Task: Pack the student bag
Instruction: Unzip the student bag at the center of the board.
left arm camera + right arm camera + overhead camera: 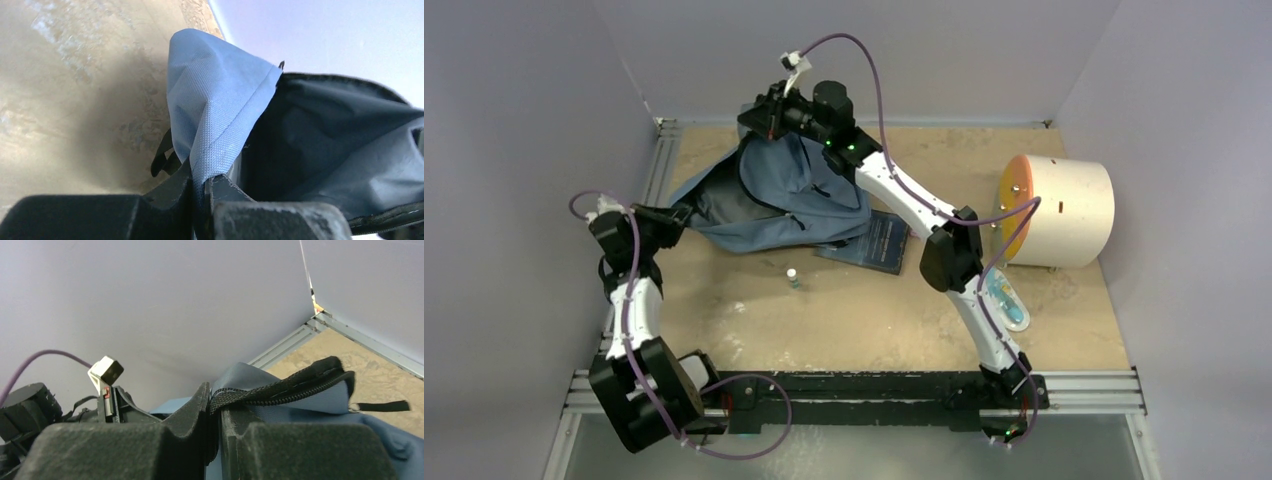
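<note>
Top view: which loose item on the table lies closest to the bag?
The dark flat book, right against the edge of the student bag. The small bottle stands clear of it, and the teal packet lies farther off beside the right arm.

A: Overhead feed reads bright and even to me; light soft, from above. Table well lit.
B: Shadows?
A: Soft one under the student bag, at its 6 o'clock edge. On my left wrist feed, broad shadow toward 9 o'clock; left gripper at 6 blurred. Right gripper out of focus too.
</note>
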